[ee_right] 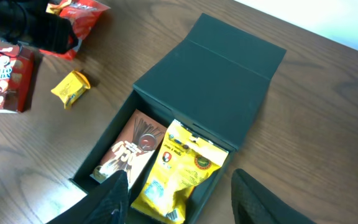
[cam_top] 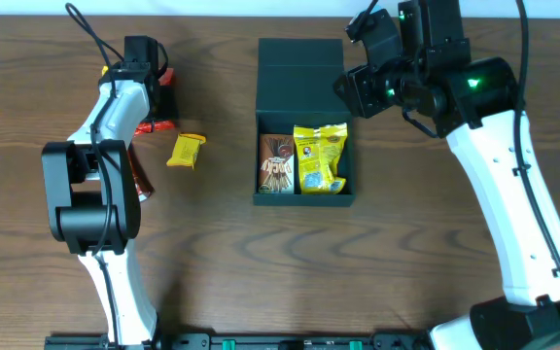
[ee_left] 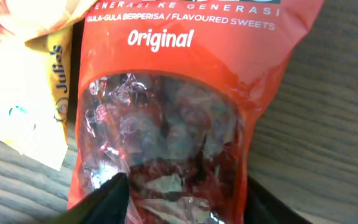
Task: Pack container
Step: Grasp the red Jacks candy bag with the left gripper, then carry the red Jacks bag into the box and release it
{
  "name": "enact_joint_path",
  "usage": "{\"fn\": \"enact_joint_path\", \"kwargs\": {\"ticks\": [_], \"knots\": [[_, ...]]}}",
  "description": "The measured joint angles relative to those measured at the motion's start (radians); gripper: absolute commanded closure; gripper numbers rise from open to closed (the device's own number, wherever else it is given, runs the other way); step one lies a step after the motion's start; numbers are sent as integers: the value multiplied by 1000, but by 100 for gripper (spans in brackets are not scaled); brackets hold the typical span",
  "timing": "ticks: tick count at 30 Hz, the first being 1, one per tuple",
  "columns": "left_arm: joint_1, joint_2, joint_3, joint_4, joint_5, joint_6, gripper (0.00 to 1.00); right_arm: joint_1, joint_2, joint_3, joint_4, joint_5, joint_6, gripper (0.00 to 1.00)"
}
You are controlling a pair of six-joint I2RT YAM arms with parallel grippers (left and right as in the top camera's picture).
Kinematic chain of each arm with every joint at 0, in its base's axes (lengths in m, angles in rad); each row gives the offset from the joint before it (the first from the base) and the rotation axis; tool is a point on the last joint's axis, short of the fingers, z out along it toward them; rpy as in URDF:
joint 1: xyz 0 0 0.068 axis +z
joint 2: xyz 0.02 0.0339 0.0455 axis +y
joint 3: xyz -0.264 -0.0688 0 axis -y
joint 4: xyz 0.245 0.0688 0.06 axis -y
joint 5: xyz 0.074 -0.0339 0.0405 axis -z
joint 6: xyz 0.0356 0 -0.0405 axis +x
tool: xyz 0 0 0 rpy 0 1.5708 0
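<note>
Wood-grain table [cam_top: 222, 253] all round, and the container [cam_top: 302, 73] sits open at centre with its lid flap laid back, a brown packet [cam_top: 277, 163] and a yellow packet [cam_top: 319, 158] side by side inside. The left gripper [ee_left: 185, 186] is low over the red sweets packet [ee_left: 179, 112], which runs lengthwise away from the fingers [ee_left: 114, 199]. They flank its near end, but I can't tell whether they're pinching it. The container lies well off to that arm's right. The right gripper [ee_right: 179, 177] hovers above it, fingers spread and empty.
</note>
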Motion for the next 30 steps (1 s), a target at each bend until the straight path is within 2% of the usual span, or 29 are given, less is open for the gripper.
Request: {"fn": "enact_joint_path", "kwargs": {"ticks": [6,12,17,23,27,30], "knots": [[0,0,3,-7,-5,-5,78,0,0,0,0,45,0,50],[-1,-13,25,-60,-7,-44,94,-27,0,0,5,75,0,51],[-19,-85,26,-77,0,-64,94,-89,0,0,9,82,1,53],[-79,-299,29,-118,0,-107,94,-197,0,0,24,83,5,58],[-159,-417,39,-179,0,-174,94,-288,0,0,27,86,11,63],[-269,-462,45,-240,-3,-259,94,-362,-2,0,27,90,27,67]]}}
